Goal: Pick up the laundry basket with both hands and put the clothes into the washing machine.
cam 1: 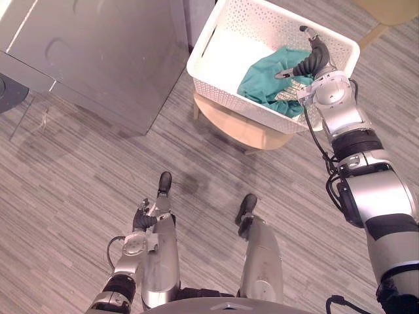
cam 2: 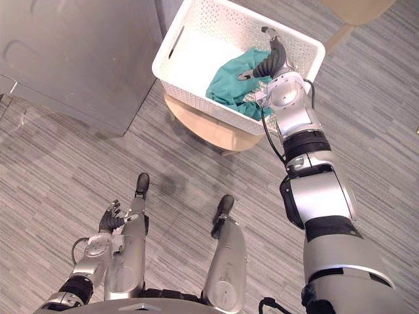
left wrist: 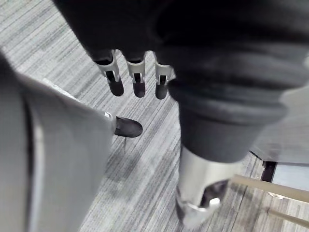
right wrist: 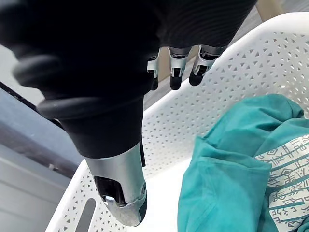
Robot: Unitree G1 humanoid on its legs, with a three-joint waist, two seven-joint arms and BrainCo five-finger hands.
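Far left stands the grey washing machine (cam 1: 98, 52), and near the robot, down low, the left hand (cam 1: 141, 219) hangs over the floor with its fingers (left wrist: 137, 79) loosely straight, side by side, gripping nothing. Moving right, the white laundry basket (cam 1: 229, 91) sits on a pale wooden stool (cam 1: 236, 124), with the teal clothes (cam 1: 268, 78) heaped in its right half. Over that heap, at the basket's right end, hovers the right hand (cam 1: 311, 62), fingers (right wrist: 176, 72) extended together and thumb (right wrist: 120, 193) apart, nothing in its grasp.
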